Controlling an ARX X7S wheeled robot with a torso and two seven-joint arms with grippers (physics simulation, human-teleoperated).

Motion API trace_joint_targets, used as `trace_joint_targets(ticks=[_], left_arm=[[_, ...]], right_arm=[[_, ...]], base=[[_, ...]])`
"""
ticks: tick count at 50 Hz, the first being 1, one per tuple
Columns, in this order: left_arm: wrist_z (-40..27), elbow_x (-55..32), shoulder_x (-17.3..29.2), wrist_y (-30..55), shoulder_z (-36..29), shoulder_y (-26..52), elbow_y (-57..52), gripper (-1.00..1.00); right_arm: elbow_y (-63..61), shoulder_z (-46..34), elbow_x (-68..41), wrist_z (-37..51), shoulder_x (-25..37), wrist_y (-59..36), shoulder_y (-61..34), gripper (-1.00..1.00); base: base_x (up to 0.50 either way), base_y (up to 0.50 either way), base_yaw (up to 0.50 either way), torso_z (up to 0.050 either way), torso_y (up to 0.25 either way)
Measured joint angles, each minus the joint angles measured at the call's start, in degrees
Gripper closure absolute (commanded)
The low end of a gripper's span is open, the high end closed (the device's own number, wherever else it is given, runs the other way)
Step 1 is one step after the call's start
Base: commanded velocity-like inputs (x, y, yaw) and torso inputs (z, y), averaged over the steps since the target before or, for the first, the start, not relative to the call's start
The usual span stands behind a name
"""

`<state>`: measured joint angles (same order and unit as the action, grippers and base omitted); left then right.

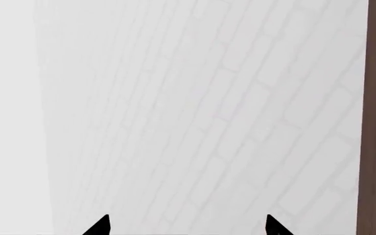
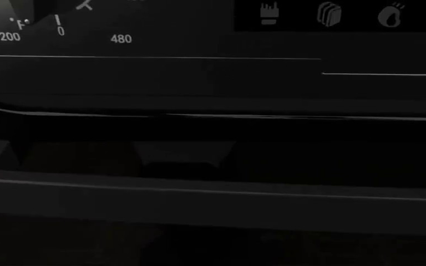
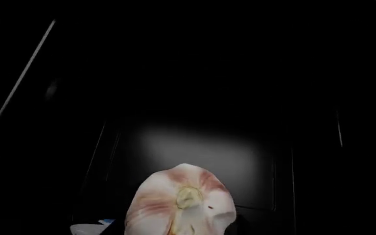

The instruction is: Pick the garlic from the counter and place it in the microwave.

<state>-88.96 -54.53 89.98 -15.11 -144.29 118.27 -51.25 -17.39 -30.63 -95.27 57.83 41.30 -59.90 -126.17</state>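
The dark appliance panel (image 2: 124, 50) reads "°F", "200", "0" and "480".

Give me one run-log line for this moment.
stage: carrying | garlic: close at right wrist camera, dark cavity ahead | right grip: not visible | left gripper: open, empty, facing white brick wall | head view: dark appliance panel

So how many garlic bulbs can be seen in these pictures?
1. The only garlic shows in the right wrist view, close to the camera, before a dark cavity. The head and left wrist views show none; more may be out of view.
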Motion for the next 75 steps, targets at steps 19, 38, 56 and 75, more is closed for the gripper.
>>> trace_joint_targets(ticks=[19, 38, 56, 75], left_arm=[[0.6, -0.4, 0.0, 0.6, 1.0, -0.5, -0.2, -1.0], [-0.2, 0.0, -0.2, 2.0, 1.6, -1.5, -0.4, -1.0], [-0.3, 0.7, -0.8, 0.5, 1.5, -3.2, 0.6, -1.0], [-0.8, 1.0, -1.7, -0.5, 4.4, -7.3, 1.5, -1.0]], right_arm=[[23.2, -4.8, 22.7, -20.7, -9.3, -1.5, -6.2, 1.0], [47.9, 18.3, 89.9, -64.3, -32.3, -4.6, -8.4, 1.0], [60.1, 27.3, 111.3, -75.3, -39.5, -1.2, -8.7, 1.0], [64.8, 28.8, 115.3, -74.3, -40.5, 1.6, -8.7, 1.0]], base=[[0.0, 0.0, 0.0, 0.0, 0.0], [0.0, 0.0, 0.0, 0.0, 0.0], [0.0, 0.0, 0.0, 0.0, 0.0], [0.0, 0.0, 0.0, 0.0, 0.001]])
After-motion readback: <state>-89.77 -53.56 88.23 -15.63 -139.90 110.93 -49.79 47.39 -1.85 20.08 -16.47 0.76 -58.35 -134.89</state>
